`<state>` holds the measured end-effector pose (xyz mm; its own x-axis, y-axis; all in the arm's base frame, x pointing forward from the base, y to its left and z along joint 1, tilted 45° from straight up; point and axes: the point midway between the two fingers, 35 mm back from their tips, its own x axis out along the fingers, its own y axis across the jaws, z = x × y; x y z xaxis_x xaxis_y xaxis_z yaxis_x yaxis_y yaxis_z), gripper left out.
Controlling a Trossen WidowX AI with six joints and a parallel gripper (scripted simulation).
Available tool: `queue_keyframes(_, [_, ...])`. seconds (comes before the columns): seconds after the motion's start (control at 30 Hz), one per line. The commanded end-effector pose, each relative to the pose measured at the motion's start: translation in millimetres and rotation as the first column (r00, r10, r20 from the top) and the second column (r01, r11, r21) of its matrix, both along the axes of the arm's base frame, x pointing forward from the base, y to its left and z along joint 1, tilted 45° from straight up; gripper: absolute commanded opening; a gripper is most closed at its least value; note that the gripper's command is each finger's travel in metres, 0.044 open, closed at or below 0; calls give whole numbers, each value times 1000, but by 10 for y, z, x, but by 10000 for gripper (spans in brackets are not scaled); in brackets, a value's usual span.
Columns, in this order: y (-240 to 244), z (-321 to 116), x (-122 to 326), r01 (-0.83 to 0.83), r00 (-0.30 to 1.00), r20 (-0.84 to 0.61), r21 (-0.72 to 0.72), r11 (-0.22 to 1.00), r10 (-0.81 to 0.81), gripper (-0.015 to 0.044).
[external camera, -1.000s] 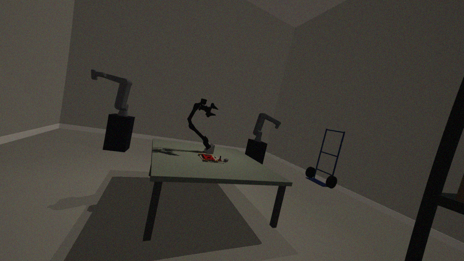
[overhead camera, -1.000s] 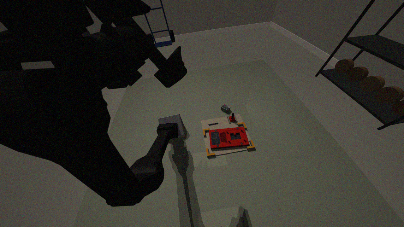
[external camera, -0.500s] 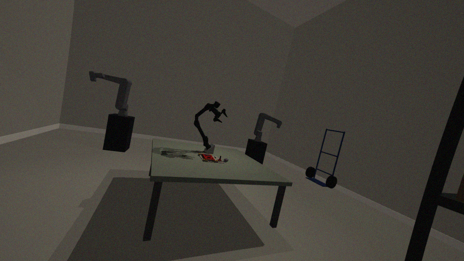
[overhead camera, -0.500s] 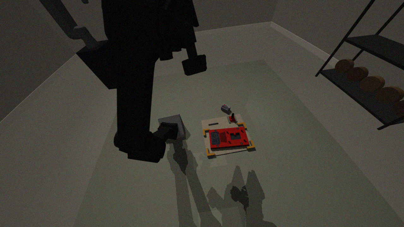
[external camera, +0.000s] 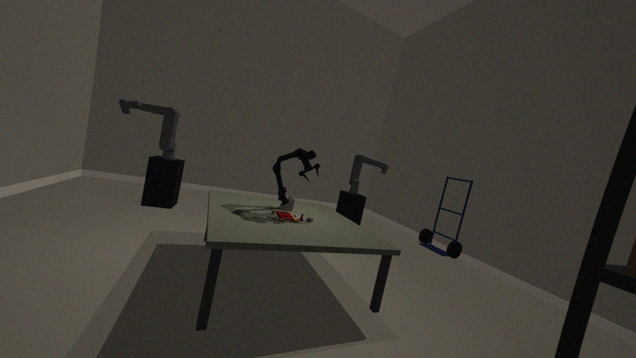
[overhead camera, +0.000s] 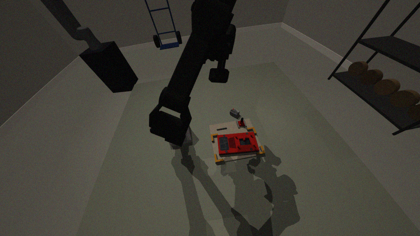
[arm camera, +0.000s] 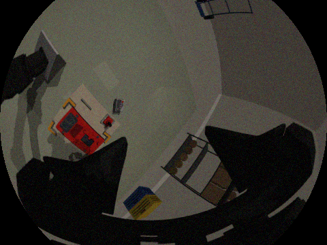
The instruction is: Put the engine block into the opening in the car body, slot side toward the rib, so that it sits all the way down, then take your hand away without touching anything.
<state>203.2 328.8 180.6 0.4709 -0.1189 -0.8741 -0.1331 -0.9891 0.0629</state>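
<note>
The small grey engine block (overhead camera: pixel 234 113) (external camera: pixel 309 219) (arm camera: pixel 118 106) with reddish marks lies on the table (external camera: pixel 249 233), off the pale board (overhead camera: pixel 229 125) (arm camera: pixel 83 93), near its corner. I cannot tell where its slot side faces. The red car body (overhead camera: pixel 230 150) (external camera: pixel 284 215) (arm camera: pixel 96 144) lies flat on the board, within yellow corner brackets. Its dark opening (overhead camera: pixel 244 142) (arm camera: pixel 87 140) has no block in it, and a small red rib juts at its edge. My gripper (external camera: pixel 312 177) (arm camera: pixel 166 135) is open and empty, high above the table; the top view shows it only partly, as a dark shape.
A red piece with a black knob (overhead camera: pixel 241 123) (arm camera: pixel 108 122) stands on the board beside the car body, near the block. A thin dark strip (overhead camera: pixel 221 129) (arm camera: pixel 86 104) is also on the board. Shelves (overhead camera: pixel 381 44), a hand truck (external camera: pixel 450 213) and other arms on pedestals stand beyond the table.
</note>
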Motion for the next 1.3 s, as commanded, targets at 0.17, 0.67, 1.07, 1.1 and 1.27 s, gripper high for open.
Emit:
queue_keyframes(0.17, [-294,-627,463,241,970,3,-148,959,-243,440])
queue_keyframes(0.67, [-1017,-1707,1085,558,817,95,-382,737,-569,440])
queue_keyframes(1.07, [-1441,-2179,1106,561,815,98,-384,734,-572,440])
queue_keyframes(1.1, [-1493,-2225,1113,561,815,98,-384,733,-572,440])
queue_keyframes(1.27, [-1525,-2222,1130,561,815,99,-385,733,-572,440])
